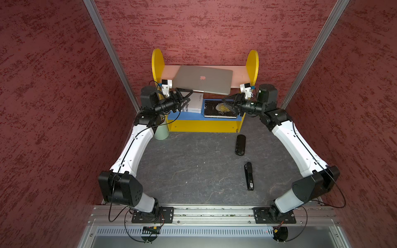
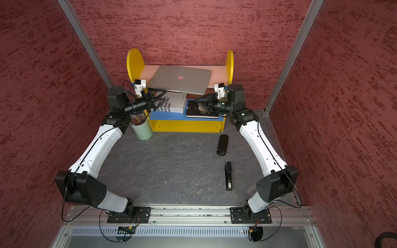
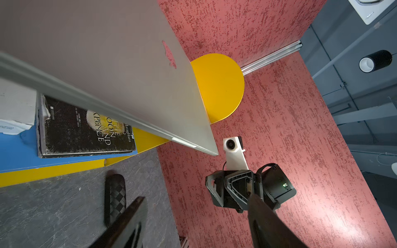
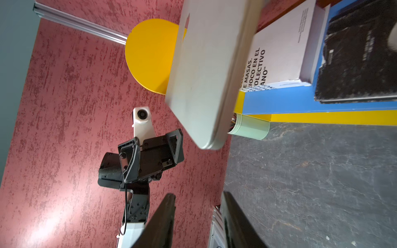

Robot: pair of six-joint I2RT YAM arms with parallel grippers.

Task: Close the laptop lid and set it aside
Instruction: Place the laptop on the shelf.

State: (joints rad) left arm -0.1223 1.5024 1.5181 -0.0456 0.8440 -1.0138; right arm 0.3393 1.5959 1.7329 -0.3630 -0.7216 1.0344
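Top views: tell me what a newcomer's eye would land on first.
The closed silver laptop lies apple logo up on the top board of the yellow shelf at the back wall, its front edge jutting over a white book and a black book. The left gripper and right gripper hover by its two front corners, neither touching it.

laptop lid (image 1: 203, 79) looked matt aluminium, smooth. counter (image 1: 193, 167) was dark slate-look, matt, veined. shelf (image 1: 204, 126) was smooth painted board, slight sheen. walls (image 1: 53, 85) had a rough plaster-like texture. black book (image 3: 86, 131) cover was scuffed.
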